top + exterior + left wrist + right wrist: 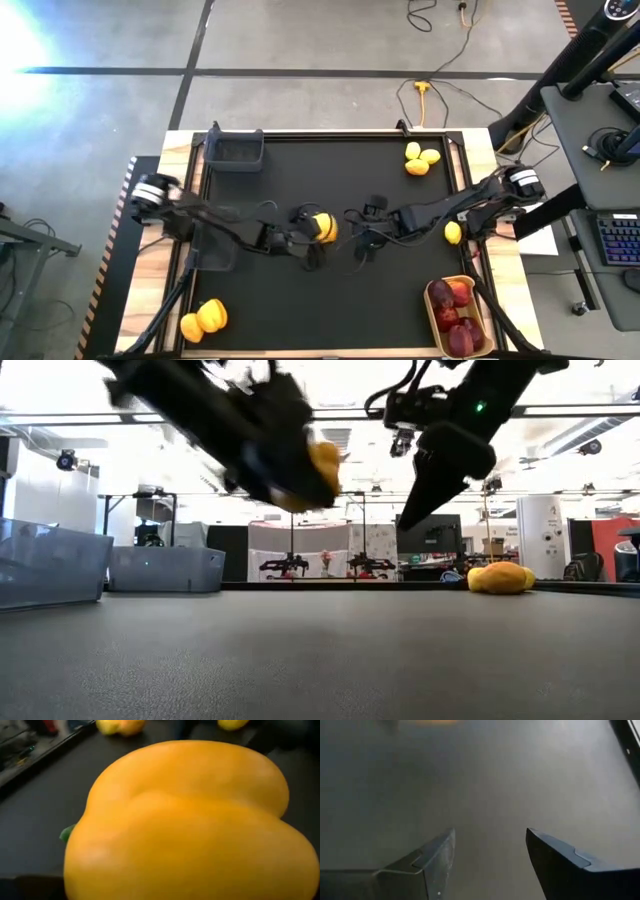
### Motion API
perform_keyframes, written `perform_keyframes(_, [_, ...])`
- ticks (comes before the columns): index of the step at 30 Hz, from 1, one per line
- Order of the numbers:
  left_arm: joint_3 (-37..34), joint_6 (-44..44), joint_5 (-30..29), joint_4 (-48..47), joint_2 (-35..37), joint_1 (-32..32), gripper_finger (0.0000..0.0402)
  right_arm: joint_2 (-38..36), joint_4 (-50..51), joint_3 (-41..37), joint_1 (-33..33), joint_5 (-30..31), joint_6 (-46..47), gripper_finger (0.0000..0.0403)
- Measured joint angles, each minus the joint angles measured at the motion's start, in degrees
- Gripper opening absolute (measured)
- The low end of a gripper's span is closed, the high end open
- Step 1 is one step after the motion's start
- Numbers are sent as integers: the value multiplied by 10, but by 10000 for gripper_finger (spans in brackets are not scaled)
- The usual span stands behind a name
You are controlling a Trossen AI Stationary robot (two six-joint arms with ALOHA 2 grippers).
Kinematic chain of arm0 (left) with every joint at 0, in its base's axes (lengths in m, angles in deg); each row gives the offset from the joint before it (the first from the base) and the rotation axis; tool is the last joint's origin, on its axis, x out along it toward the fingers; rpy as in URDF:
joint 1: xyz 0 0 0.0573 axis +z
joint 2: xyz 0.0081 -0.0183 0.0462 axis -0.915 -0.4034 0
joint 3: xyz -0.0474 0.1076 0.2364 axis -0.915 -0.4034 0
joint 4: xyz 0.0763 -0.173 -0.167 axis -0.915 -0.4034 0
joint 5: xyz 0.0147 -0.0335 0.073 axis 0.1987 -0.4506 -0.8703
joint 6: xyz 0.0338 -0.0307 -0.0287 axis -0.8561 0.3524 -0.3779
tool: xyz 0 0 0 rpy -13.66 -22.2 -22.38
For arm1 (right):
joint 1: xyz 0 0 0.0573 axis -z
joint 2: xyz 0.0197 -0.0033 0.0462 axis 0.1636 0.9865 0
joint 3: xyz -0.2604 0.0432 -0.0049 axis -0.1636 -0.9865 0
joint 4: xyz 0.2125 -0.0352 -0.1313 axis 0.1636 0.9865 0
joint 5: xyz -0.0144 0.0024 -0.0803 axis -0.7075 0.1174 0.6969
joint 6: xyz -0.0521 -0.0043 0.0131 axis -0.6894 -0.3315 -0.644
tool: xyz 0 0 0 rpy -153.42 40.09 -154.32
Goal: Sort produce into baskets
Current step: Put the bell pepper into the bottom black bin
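Observation:
My left gripper (308, 230) is shut on a yellow pepper (324, 228) over the middle of the black mat. The pepper fills the left wrist view (185, 820) and is high above the mat in the low view (318, 468). My right gripper (362, 243) is open and empty just right of it, over bare mat (490, 855). Red apples (455, 310) lie in the tan tray (432, 322) at the near right. Yellow pieces lie on the mat at the far right (421, 159), right (453, 233) and near left (203, 319). My left gripper holds the yellow pepper lifted clear of the mat (322, 460). The arm reaches level from the table's left. The pepper itself hides the fingers in the left wrist view, so the part they are on cannot be told; its green stem (66, 833) points sideways.
A dark bin (235, 151) stands at the mat's far left corner; in the low view two grey bins (50, 565) (165, 568) are at the left. The mat's middle and near part lie bare. Cables and a desk lie beyond the table.

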Motion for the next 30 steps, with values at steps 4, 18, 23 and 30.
perform_keyframes(4, [8,70,-21,-217,106,-22,320,-5,1,-1,-10,0,-1,223])
perform_keyframes(18, [39,485,225,-896,304,-66,319,-5,-38,-1,-10,-1,-28,219])
perform_keyframes(23, [35,479,301,-942,289,-53,319,-4,-43,-1,-10,-2,-28,219])
perform_keyframes(30, [-2,432,348,-930,240,-30,319,-4,-43,-1,-10,-3,-32,219])
